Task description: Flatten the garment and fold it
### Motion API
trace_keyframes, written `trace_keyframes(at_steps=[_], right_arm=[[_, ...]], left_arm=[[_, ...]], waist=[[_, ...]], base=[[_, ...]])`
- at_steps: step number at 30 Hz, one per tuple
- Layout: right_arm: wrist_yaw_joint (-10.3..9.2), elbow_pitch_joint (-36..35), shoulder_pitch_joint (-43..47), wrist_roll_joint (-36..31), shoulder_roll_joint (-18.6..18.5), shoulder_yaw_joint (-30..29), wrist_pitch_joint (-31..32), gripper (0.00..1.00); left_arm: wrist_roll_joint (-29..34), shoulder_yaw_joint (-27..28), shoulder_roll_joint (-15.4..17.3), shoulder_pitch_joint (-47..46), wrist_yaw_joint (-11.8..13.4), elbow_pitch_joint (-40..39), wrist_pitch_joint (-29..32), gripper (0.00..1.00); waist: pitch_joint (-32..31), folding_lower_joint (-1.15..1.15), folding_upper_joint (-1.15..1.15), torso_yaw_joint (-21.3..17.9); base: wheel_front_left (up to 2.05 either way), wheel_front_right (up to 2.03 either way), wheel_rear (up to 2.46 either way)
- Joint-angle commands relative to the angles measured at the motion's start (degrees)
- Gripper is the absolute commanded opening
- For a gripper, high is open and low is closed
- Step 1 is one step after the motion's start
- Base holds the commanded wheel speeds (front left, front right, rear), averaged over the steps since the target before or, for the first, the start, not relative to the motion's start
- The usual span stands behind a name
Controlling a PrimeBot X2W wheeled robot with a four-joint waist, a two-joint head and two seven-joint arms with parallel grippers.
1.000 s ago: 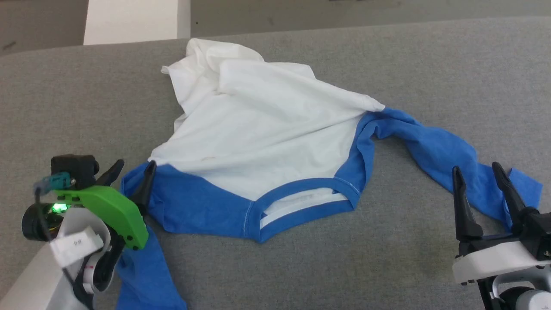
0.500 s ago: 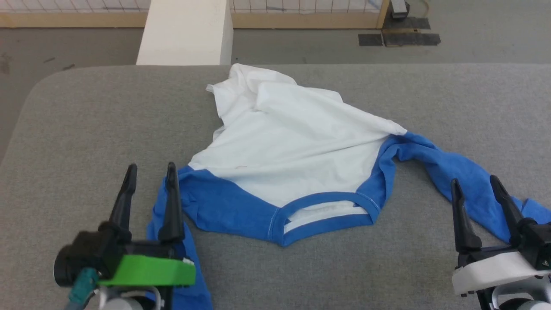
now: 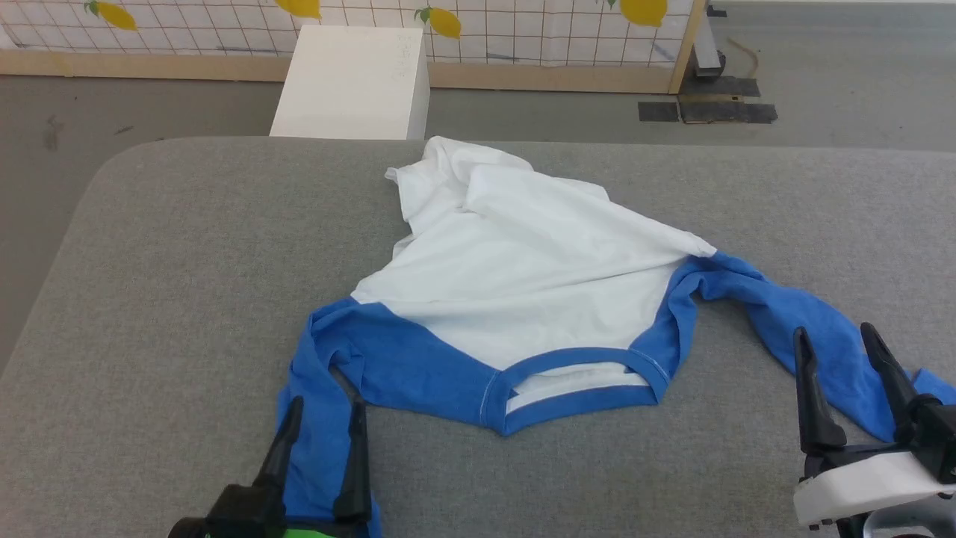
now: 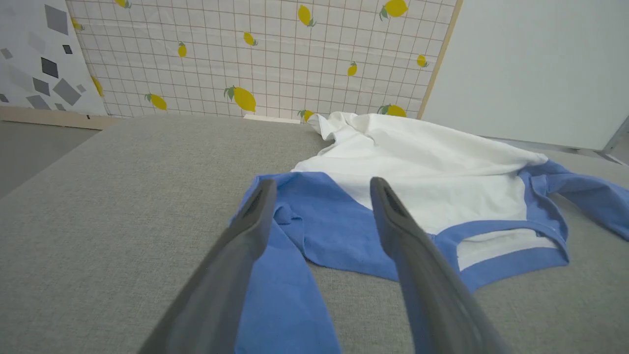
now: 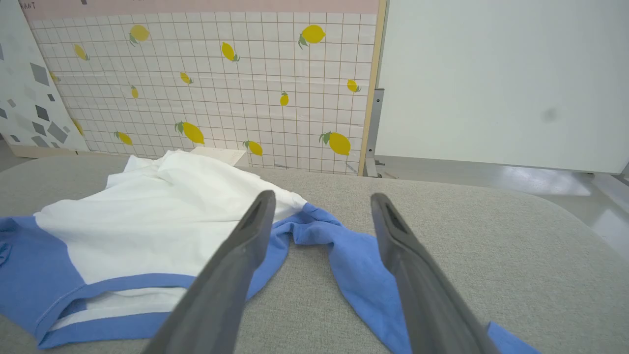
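Our shirt (image 3: 523,299) lies crumpled on the grey counter (image 3: 187,299), collar toward us, its far hem bunched. The left sleeve's end runs under our left hand (image 3: 327,403) and off the bottom edge. Our right hand (image 3: 833,330) covers part of the right sleeve's end. Both hands stand released, grasping nothing. Our head view has since tilted up, and the left hand has drawn back along its sleeve.

You're working in a robot lab: your grey padded table (image 3: 187,299) sits before a far lemon-print grid backdrop (image 3: 523,37), with a white box (image 3: 351,82) beyond it and taped patches (image 3: 706,112) on bare floor (image 3: 149,104) far right.
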Motion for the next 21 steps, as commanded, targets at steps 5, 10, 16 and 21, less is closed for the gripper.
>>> trace_keyframes(at_steps=[5,10,16,21], right_arm=[[-0.09,-0.2,0.6,0.6,0.0,0.0,-0.6,1.0],[-0.09,0.0,0.1,1.2,0.0,0.6,-0.7,1.0],[-0.09,0.4,-0.9,1.7,0.0,0.9,-1.0,1.0],[-0.09,0.3,-1.8,1.9,0.0,0.7,-1.3,1.0]], left_arm=[[2.2,-2.2,3.2,-5.9,-3.9,2.0,4.5,1.0],[2.1,-5.7,5.5,-12.6,-8.1,4.9,16.2,1.0],[1.2,-9.4,6.7,-18.5,-11.8,9.3,30.0,1.0],[2.7,-10.6,7.6,-21.8,-12.4,12.6,33.1,1.0]], waist=[[0.7,0.0,0.0,0.2],[2.0,0.0,0.0,-0.5],[4.5,0.0,0.0,-2.0],[7.0,0.0,0.0,-3.3]], base=[[0.0,0.0,0.0],[0.0,0.0,0.0],[0.0,0.0,0.0],[0.0,0.0,0.0]])
